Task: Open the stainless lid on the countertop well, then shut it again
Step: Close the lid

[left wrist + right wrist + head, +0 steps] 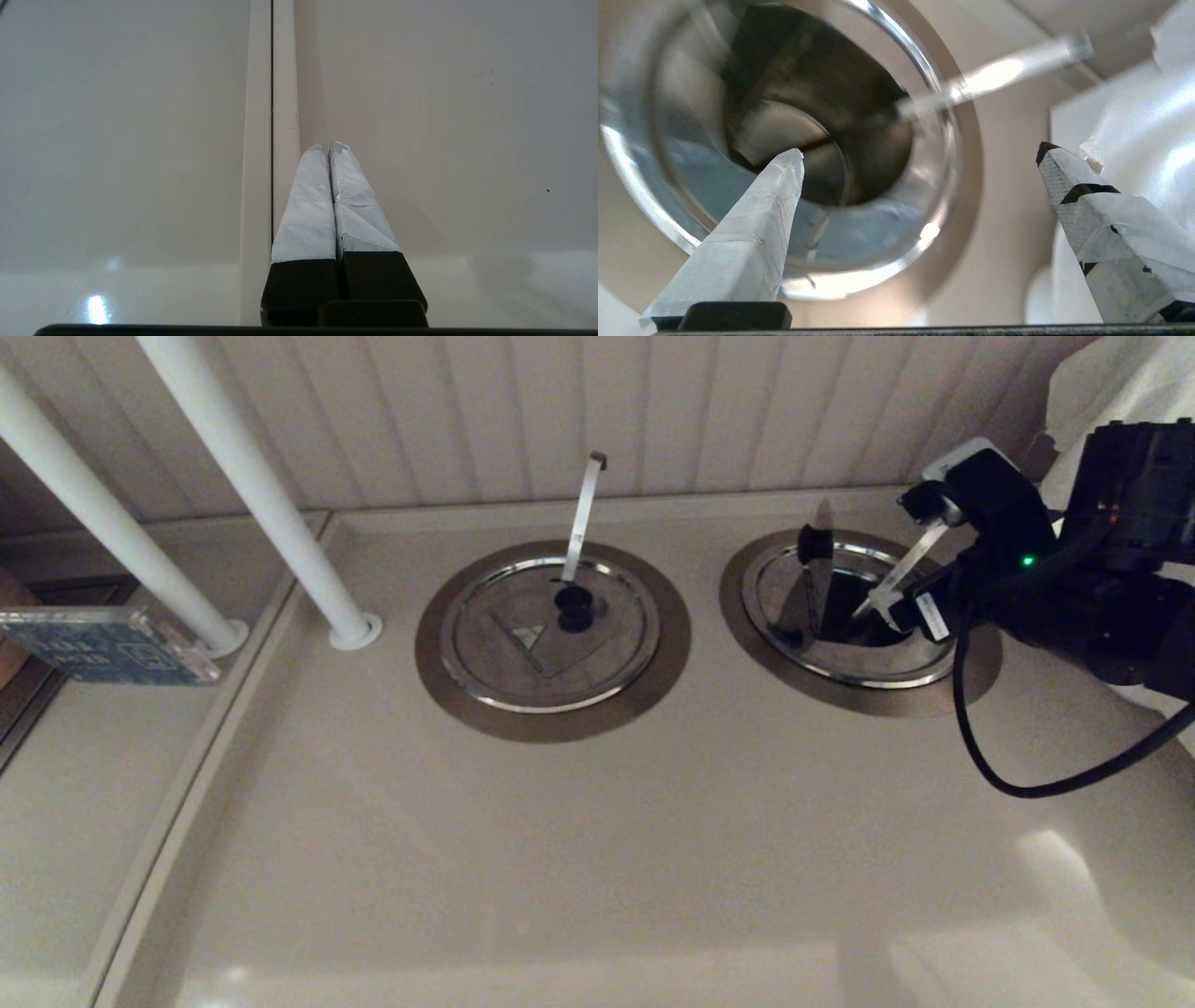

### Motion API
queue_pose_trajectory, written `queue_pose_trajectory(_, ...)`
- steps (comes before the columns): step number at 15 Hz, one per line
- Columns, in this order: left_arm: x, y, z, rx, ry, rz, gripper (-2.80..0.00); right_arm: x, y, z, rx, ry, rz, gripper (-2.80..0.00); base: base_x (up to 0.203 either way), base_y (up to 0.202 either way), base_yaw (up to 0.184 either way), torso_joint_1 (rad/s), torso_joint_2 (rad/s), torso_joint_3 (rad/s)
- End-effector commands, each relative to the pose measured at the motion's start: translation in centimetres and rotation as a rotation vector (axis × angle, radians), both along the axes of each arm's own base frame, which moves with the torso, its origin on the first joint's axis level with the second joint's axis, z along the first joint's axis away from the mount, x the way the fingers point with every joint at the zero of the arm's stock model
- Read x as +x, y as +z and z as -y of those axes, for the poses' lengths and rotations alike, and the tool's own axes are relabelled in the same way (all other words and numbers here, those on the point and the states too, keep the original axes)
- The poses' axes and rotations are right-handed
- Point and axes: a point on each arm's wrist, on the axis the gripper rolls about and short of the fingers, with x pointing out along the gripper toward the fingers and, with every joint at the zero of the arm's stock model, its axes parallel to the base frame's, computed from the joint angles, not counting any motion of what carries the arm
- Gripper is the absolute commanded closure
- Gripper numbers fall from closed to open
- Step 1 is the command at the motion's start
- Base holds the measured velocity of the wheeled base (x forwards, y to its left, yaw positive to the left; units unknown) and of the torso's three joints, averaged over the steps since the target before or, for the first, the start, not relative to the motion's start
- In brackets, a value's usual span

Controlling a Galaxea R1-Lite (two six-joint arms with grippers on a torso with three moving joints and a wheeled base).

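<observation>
The stainless lid sits in the right-hand countertop well. Its wedge flap stands tipped up almost vertical, black knob at the top, leaving a dark opening beside it. The slanted metal strip leans over that opening. My right gripper hovers at the well's right rim, open and holding nothing. In the right wrist view the right gripper looks down into the well, with the strip beyond the fingertips. The left gripper is shut and empty over bare counter.
A twin lid with a nearly vertical strip lies closed to the left. Two white poles rise at the back left, and a blue box sits on the left ledge. A black cable loops from the right arm.
</observation>
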Motion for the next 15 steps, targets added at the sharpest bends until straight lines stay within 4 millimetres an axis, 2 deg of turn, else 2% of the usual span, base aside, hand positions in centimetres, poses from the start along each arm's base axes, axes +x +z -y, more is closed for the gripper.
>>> queue_pose_trajectory(1,0.0,0.0,0.0,0.0,0.0,0.003,0.0,-0.9,-0.1,1.3,-0.003,-0.036,-0.002,-2.8,0.0,0.0,0.0,0.0,0.0,0.0)
queue_pose_trajectory(2,0.0,0.0,0.0,0.0,0.0,0.002,0.0,-1.2,-0.1,1.7,-0.002,-0.045,-0.003,-2.8,0.0,0.0,0.0,0.0,0.0,0.0)
queue_pose_trajectory(4,0.0,0.0,0.0,0.0,0.0,0.002,0.0,-2.3,1.1,1.7,0.009,-0.024,0.039,-2.8,0.0,0.0,0.0,0.0,0.0,0.0)
queue_pose_trajectory(6,0.0,0.0,0.0,0.0,0.0,0.002,0.0,-2.8,1.9,-0.6,0.019,0.071,0.063,-2.8,0.0,0.0,0.0,0.0,0.0,0.0)
queue_pose_trajectory(7,0.0,0.0,0.0,0.0,0.0,0.002,0.0,-2.4,1.6,-2.4,0.018,0.125,0.05,-2.8,0.0,0.0,0.0,0.0,0.0,0.0)
queue_pose_trajectory(10,0.0,0.0,0.0,0.0,0.0,0.002,0.0,0.6,-0.4,-6.8,0.001,0.21,-0.005,-2.8,0.0,0.0,0.0,0.0,0.0,0.0)
queue_pose_trajectory(15,0.0,0.0,0.0,0.0,0.0,0.002,0.0,6.6,-3.8,-10.5,-0.02,0.208,-0.05,-2.8,0.0,0.0,0.0,0.0,0.0,0.0)
